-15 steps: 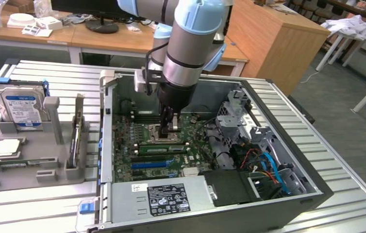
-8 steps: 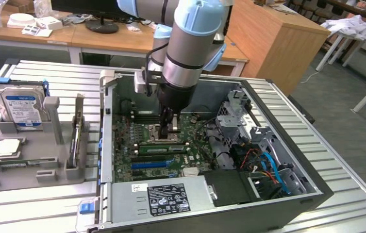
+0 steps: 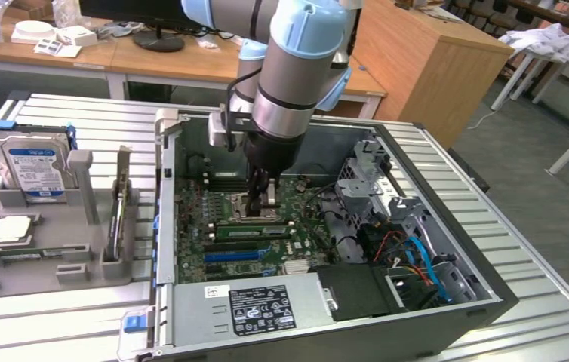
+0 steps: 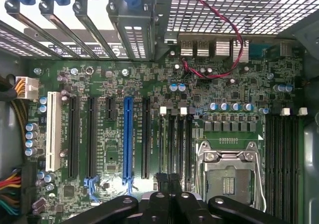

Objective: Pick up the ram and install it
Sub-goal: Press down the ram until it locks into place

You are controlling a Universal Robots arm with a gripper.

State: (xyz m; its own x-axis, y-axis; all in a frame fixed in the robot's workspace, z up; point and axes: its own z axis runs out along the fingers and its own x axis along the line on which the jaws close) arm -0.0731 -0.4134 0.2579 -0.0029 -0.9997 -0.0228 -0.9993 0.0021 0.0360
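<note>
The gripper (image 3: pixel 263 202), jaws pressed together on nothing, hangs inside the computer case (image 3: pixel 486 290) over the motherboard (image 4: pixel 149 134), beside its processor socket (image 4: pixel 228 176)

- The power supply (image 3: pixel 256 308) inside the open computer case (image 3: pixel 486 290), on the near side of the gripper (image 3: pixel 262 202), carries a black label with white print and small marks; the wording is too small to read.
- A small white sticker sits beside that black label, its print equally unreadable.
- The hard drive (image 3: pixel 31 162), standing in the grey holder (image 3: pixel 48 256) well off to the exterior view's left of the gripper, wears a blue-and-white label; no words on it can be read.
- The motherboard (image 4: pixel 164 109) below the gripper has fine white lettering printed alongside its expansion slots, too small to read.
</note>
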